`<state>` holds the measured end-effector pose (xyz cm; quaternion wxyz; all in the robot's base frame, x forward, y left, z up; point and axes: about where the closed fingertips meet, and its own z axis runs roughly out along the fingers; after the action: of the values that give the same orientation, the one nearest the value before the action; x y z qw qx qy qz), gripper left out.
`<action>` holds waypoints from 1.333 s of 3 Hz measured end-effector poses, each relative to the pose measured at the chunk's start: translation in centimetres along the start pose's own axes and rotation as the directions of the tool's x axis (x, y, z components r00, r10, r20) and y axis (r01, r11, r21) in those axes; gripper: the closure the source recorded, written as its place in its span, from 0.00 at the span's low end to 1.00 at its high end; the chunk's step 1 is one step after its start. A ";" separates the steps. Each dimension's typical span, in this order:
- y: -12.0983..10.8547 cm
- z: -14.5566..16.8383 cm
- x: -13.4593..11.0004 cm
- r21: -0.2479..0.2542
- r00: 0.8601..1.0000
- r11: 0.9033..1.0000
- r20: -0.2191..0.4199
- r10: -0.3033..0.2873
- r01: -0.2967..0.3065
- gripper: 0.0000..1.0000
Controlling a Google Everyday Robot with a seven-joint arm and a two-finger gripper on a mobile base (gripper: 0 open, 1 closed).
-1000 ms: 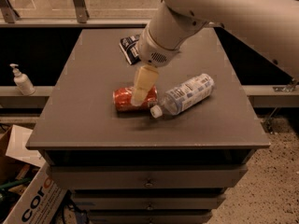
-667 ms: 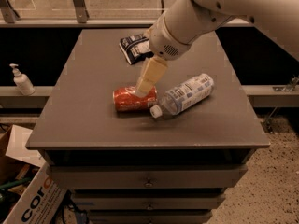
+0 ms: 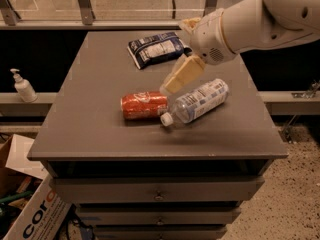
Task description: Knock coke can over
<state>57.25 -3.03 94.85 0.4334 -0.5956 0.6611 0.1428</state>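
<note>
One coke can, red-orange with white script along its side, lies flat on its side near the middle of the grey table, a little closer to the front edge than to the back. Its long axis runs from the left edge toward the right edge.

One clear water bottle with a white cap also lies on its side, set diagonally. Its cap sits just beside the can's right end, pointing toward the front edge, and its base points toward the right edge. One dark blue snack bag lies flat near the back edge, well apart from the can.

The single gripper hangs on a white arm that reaches in from the back right corner. It is above the table, over the can's right end and the bottle's neck. Its cream fingers are spread wide open and hold nothing.

Bare tabletop shows across the whole left side, along the front edge and at the front right corner. Below the top are drawer fronts
</note>
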 end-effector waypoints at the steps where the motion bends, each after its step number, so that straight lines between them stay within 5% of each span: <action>1: 0.0 -0.9 -0.3 0.009 1.000 1.000 0.029 0.008 -0.008 0.00; 2: 0.1 -0.8 -0.4 0.006 1.000 1.000 0.027 0.003 -0.003 0.00; 4: -2.9 -3.9 1.5 0.120 0.997 0.991 0.063 0.044 -0.052 0.00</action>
<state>58.46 -7.48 96.93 0.4849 -0.5474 0.6695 0.1303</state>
